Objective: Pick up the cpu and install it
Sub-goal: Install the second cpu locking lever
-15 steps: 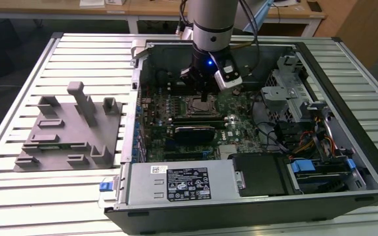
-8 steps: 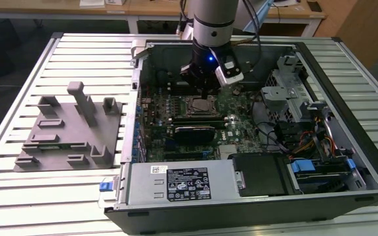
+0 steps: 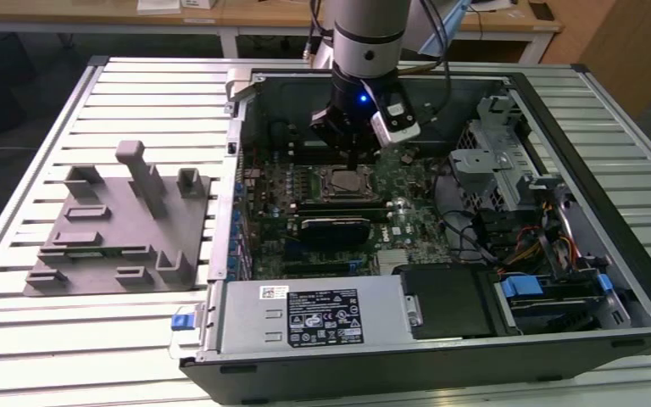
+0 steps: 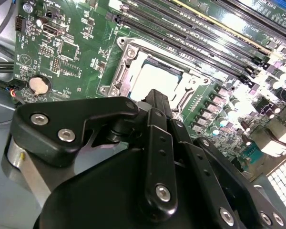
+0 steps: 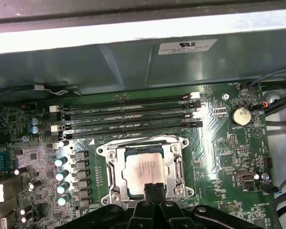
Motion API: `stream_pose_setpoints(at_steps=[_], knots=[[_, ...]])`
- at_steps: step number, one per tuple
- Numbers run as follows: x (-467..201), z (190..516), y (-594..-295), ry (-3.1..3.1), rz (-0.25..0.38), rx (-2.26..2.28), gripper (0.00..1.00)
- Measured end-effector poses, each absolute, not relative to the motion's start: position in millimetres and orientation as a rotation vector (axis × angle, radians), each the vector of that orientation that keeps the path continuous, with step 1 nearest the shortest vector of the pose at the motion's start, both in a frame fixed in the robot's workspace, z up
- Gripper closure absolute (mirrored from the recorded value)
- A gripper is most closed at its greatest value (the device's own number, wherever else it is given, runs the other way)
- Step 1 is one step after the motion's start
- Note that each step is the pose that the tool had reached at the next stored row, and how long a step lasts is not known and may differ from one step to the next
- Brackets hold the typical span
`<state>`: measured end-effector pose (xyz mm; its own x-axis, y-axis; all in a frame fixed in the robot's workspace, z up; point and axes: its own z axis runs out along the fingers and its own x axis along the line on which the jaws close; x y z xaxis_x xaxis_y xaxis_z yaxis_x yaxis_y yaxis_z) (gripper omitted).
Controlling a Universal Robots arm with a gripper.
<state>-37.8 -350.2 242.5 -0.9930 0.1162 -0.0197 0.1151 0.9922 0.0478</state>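
Arm: one arm reaches down into the open computer case (image 3: 597,280) in the exterior view, its wrist upright above the motherboard (image 3: 416,225).

Gripper position: the gripper (image 3: 353,161) hangs directly over the socket (image 3: 342,180). In the first wrist view the fingertips (image 5: 154,190) overlap the near edge of the chip.

Gripper state: the two fingers are pressed together with no visible gap in both wrist views, and nothing is held between them.

Cpu location: the cpu (image 5: 144,168) lies flat inside the metal socket frame (image 5: 109,176), silvery top plate up, pale rim visible on three sides. In the second wrist view the cpu (image 4: 150,78) sits just beyond the closed fingers (image 4: 158,102).

Key relation: the chip lies straight below and slightly ahead of the fingertips, on the side toward the memory slots (image 5: 128,114). The chip is square, so it offers no long axis; its edges run parallel to the slots and to the frame. Whether the tips touch the top plate cannot be told.

Task status (judgement): the chip appears already seated in the socket, squarely inside the frame, with the gripper released from it.

Other items: the grey fixture plate (image 3: 122,246) with upright posts rests on the slatted table (image 3: 31,339), well apart from the case, toward the exterior view's left.
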Motion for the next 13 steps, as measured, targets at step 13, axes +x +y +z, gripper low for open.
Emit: stream_pose_setpoints(at_steps=[13], knots=[[-37.8, 242.2, -362.6, 3.114, 0.069, 0.181, 0.89]])
